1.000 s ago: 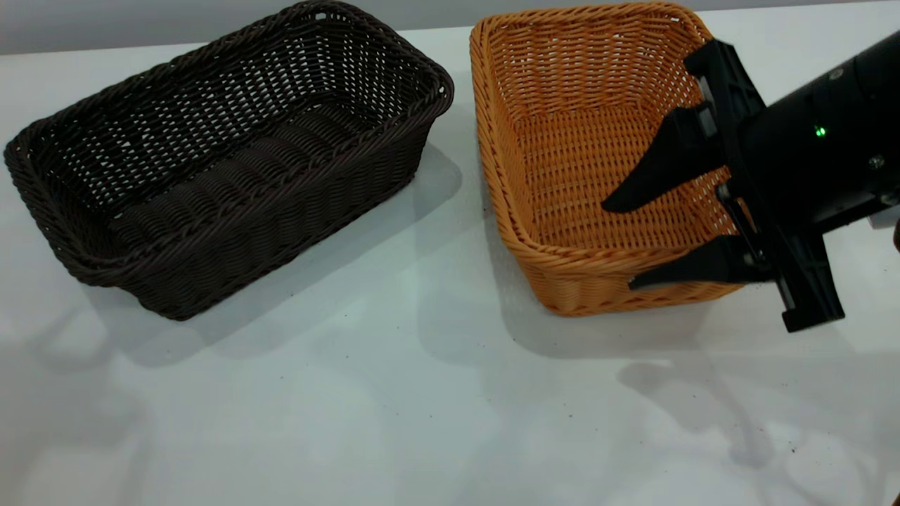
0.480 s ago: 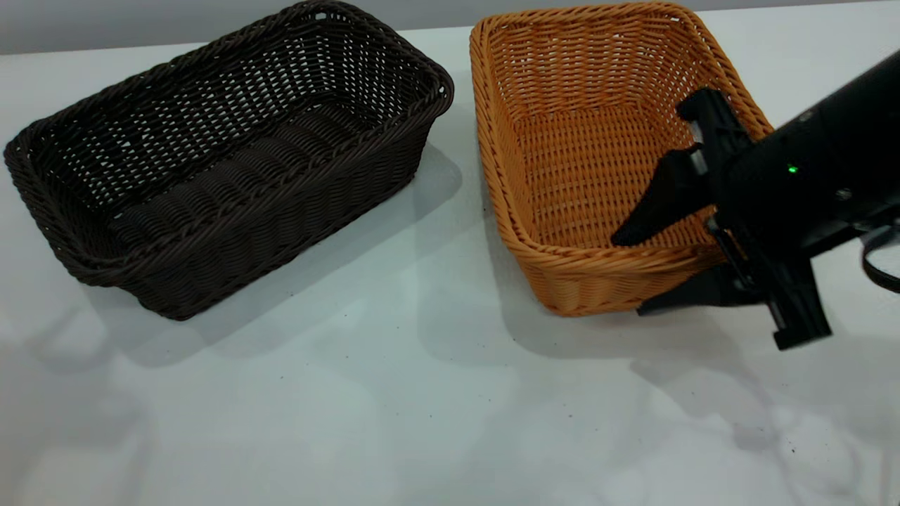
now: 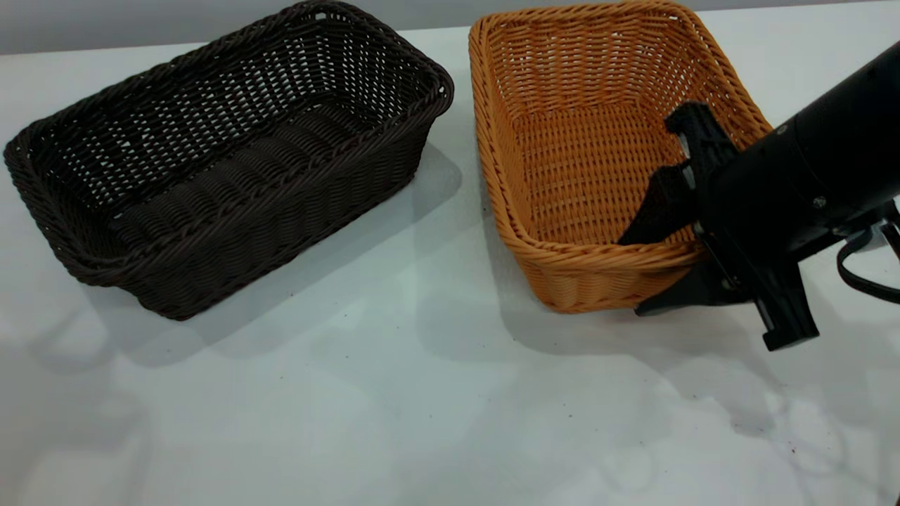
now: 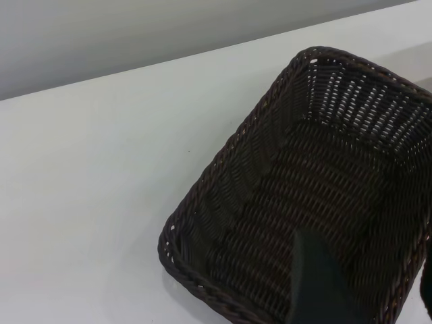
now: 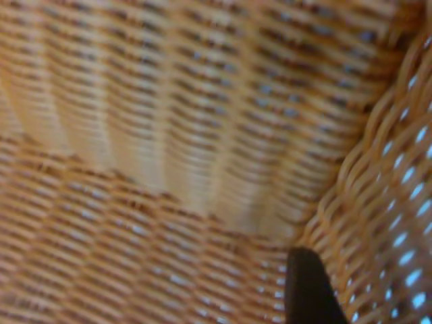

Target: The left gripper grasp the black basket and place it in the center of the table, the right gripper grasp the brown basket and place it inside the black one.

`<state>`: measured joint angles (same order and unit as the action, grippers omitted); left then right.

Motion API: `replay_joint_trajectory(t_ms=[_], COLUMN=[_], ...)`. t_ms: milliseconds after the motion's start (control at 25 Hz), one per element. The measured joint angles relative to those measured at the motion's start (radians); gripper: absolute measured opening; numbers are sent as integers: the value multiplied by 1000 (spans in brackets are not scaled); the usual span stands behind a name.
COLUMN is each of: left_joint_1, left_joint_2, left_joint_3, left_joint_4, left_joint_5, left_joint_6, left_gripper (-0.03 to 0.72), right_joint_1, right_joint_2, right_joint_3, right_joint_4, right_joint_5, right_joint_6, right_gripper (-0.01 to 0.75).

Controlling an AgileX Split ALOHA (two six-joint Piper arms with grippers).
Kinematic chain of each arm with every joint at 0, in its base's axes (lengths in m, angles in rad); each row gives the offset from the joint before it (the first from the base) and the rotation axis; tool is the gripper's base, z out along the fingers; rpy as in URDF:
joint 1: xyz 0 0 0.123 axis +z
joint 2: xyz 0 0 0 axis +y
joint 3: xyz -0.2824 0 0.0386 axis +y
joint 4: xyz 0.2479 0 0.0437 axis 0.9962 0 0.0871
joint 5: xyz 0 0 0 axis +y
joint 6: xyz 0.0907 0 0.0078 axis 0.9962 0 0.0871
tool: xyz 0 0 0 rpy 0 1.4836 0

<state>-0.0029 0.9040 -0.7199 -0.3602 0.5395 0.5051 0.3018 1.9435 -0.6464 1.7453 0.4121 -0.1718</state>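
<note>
The right gripper [image 3: 654,270] hangs low at the exterior view's right, angled downward, its fingers [image 3: 650,214] spread apart.

I see open white matte table [image 3: 394,393] in front; narrow gap between dark woven wicker basket [image 3: 225,161] and orange-tan woven wicker basket [image 3: 583,154].

Wicker baskets on counter [image 3: 394,393]: two. One black basket [image 3: 225,161], one brown basket [image 3: 598,161]. Robot hands in exterior view: one, right hand [image 3: 650,270]. Fingers on right hand: two.
</note>
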Motion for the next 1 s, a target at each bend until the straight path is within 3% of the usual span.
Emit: replay_joint_trajectory(t_ms=[280, 1000], left_joint_1=[0, 0], left_joint_2=[0, -1], left_joint_3=[0, 6], left_joint_4=[0, 0], left_joint_5=[3, 51], left_joint_6=[0, 0], left_gripper=[330, 330], right_joint_1=[0, -1], right_joint_2=[0, -3], right_joint_3=[0, 0], right_joint_4=[-3, -1], right_joint_5=[1, -3], right_joint_6=[0, 0], right_gripper=[264, 261])
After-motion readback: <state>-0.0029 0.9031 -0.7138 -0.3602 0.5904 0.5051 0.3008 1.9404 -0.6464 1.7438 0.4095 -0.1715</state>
